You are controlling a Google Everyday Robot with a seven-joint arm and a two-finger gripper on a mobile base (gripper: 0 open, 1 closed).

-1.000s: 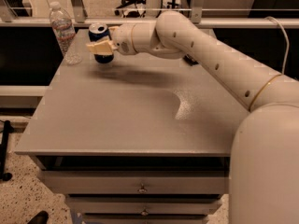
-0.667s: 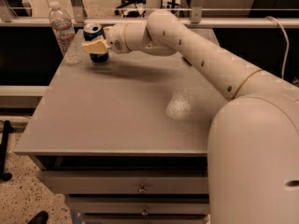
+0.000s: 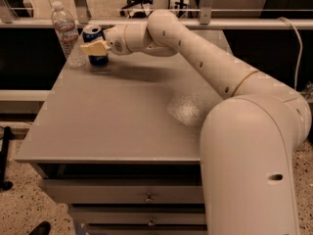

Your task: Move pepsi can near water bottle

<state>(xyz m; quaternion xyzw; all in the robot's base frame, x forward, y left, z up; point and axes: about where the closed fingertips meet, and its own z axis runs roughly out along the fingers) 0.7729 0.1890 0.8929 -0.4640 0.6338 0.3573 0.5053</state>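
Observation:
The pepsi can [image 3: 94, 33], dark blue with a silver top, stands upright at the table's far left, just right of the water bottle [image 3: 67, 33]. The bottle is tall, clear and ribbed, with a white cap and a pale label. My gripper [image 3: 95, 48] reaches in from the right and is opening around the pepsi can, its pale fingers [image 3: 92, 48] wrapped across the can's front. The can's base looks to be resting on or just above the tabletop. A narrow gap separates can and bottle.
The grey table [image 3: 122, 126] has drawers below its front edge. A metal rail [image 3: 254, 24] runs behind the table's far edge. My arm [image 3: 205, 58] crosses the table's right half. Floor lies to the left.
My gripper has carried the pepsi can further left, closer to the water bottle. The bottle has not moved.

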